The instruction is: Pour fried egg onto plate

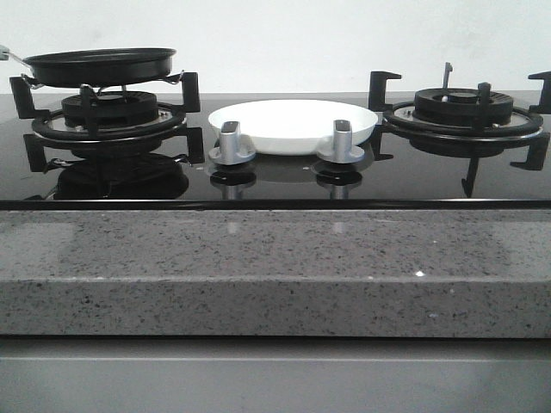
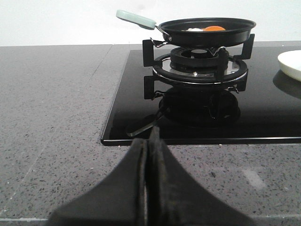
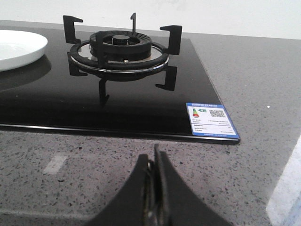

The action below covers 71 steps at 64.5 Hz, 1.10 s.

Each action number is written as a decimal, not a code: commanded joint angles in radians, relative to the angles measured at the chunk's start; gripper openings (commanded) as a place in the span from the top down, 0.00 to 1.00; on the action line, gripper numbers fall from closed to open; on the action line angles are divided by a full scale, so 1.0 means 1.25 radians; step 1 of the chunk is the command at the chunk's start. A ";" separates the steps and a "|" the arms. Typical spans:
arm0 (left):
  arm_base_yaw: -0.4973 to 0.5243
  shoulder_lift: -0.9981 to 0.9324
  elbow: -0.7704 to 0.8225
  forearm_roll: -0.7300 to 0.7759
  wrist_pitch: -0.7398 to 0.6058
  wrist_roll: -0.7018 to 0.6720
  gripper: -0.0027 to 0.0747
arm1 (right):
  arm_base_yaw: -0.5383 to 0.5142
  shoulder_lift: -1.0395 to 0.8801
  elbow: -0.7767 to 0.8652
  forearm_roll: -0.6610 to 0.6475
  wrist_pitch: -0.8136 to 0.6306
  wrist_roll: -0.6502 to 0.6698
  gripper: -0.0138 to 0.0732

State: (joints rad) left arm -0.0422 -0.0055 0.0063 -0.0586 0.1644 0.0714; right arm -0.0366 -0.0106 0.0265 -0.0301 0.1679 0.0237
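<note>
The fried egg (image 2: 210,28), pale white with an orange yolk, lies in a black frying pan (image 2: 207,30) with a pale green handle (image 2: 135,18) on the left burner. In the front view the pan (image 1: 101,64) hides the egg. The white plate (image 1: 293,125) sits on the cooktop between the two burners; its edge shows in the left wrist view (image 2: 290,65) and the right wrist view (image 3: 19,48). My left gripper (image 2: 149,141) is shut and empty over the granite counter, in front of the pan. My right gripper (image 3: 154,157) is shut and empty over the counter, in front of the right burner.
The black glass cooktop (image 1: 275,176) carries a left burner grate (image 1: 108,116), a right burner grate (image 1: 465,112) and two silver knobs (image 1: 231,142) in front of the plate. A speckled granite counter (image 1: 275,267) runs along the front. An energy label (image 3: 211,121) sticks on the cooktop's corner.
</note>
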 commanded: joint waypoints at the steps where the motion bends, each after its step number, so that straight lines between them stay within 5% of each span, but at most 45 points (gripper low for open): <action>1: -0.008 -0.014 0.004 -0.002 -0.070 -0.008 0.99 | -0.004 -0.015 -0.003 0.001 -0.069 -0.004 0.92; 71: -0.008 -0.014 0.004 -0.002 -0.079 -0.008 0.99 | -0.004 -0.015 -0.004 0.001 -0.089 -0.004 0.92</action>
State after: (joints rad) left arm -0.0422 -0.0055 0.0063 -0.0586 0.1644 0.0714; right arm -0.0366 -0.0106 0.0265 -0.0301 0.1658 0.0237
